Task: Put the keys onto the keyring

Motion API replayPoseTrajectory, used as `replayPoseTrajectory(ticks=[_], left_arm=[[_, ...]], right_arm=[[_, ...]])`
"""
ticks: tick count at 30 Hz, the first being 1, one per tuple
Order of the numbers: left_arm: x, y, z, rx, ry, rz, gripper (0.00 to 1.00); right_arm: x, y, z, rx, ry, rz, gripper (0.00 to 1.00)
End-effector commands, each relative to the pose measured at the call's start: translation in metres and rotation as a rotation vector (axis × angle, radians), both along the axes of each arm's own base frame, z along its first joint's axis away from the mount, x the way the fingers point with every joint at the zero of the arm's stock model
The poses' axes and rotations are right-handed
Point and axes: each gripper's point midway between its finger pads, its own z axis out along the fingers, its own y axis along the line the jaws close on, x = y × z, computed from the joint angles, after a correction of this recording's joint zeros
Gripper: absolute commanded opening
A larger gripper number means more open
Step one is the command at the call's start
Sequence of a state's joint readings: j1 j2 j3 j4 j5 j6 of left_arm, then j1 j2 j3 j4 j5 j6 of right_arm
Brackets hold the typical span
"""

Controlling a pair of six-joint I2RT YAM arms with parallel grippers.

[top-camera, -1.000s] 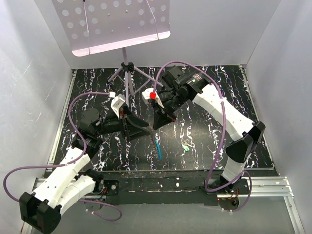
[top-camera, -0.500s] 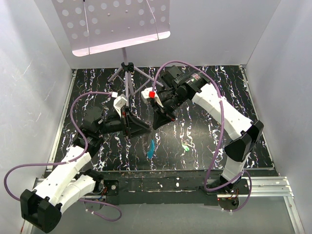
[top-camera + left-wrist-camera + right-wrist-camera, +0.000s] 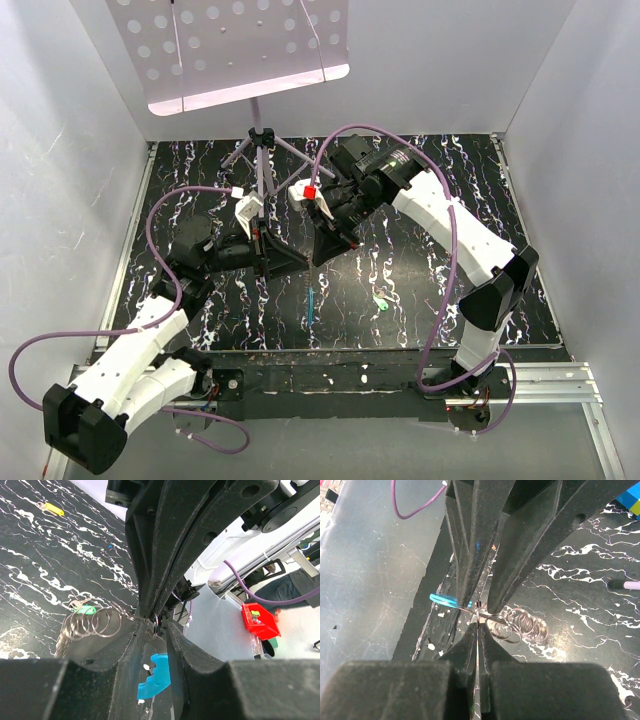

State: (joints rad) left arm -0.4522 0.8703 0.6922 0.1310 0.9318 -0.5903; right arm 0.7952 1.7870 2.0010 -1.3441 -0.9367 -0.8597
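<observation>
The keyring (image 3: pixel 478 611) is a thin silvery loop held edge-on above the mat, and my right gripper (image 3: pixel 477 622) is shut on it. My left gripper (image 3: pixel 154 625) meets it tip to tip, its jaws narrowly open on either side of the ring (image 3: pixel 156 622). A blue plastic piece (image 3: pixel 152 677) on a metal shank hangs from the ring, visible in the gap between the left fingers. In the top view both grippers, left (image 3: pixel 298 265) and right (image 3: pixel 322 255), meet mid-table above the blue piece (image 3: pixel 312 300). A green-headed key (image 3: pixel 381 301) lies on the mat, seen from the left wrist as a key (image 3: pixel 84 610) beyond the hanging wire coil.
A silvery wire coil hangs above the black marbled mat (image 3: pixel 420 300). A purple tripod stand (image 3: pixel 262 140) with a perforated plate stands at the back. A yellow-tagged item (image 3: pixel 52 509) lies farther off. White walls enclose three sides.
The left jaws have narrowed around the ring. The blue piece swung from a rightward tilt to hanging straight and edge-on. Both grippers stayed nearly in place.
</observation>
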Motion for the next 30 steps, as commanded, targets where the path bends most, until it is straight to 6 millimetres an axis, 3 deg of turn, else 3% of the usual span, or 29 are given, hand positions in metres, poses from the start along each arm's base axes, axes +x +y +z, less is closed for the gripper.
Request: replayPoseTrajectory(ticks=[1, 27, 30], left_arm=[[0.0003, 0.0012, 0.0137, -0.001, -0.046, 0.0, 0.24], [0.0066, 0.0007, 0.0058, 0.05, -0.053, 0.01, 0.24], [0.0063, 0.0001, 0.0069, 0.05, -0.057, 0.006, 0.2]], right_arm=[[-0.023, -0.0128, 0.0105, -0.045, 0.102, 0.014, 0.01], [-0.0265, -0.0078, 0.0101, -0.052, 0.121, 0.021, 0.01], [-0.0274, -0.0072, 0.0091, -0.057, 0.126, 0.023, 0.01]])
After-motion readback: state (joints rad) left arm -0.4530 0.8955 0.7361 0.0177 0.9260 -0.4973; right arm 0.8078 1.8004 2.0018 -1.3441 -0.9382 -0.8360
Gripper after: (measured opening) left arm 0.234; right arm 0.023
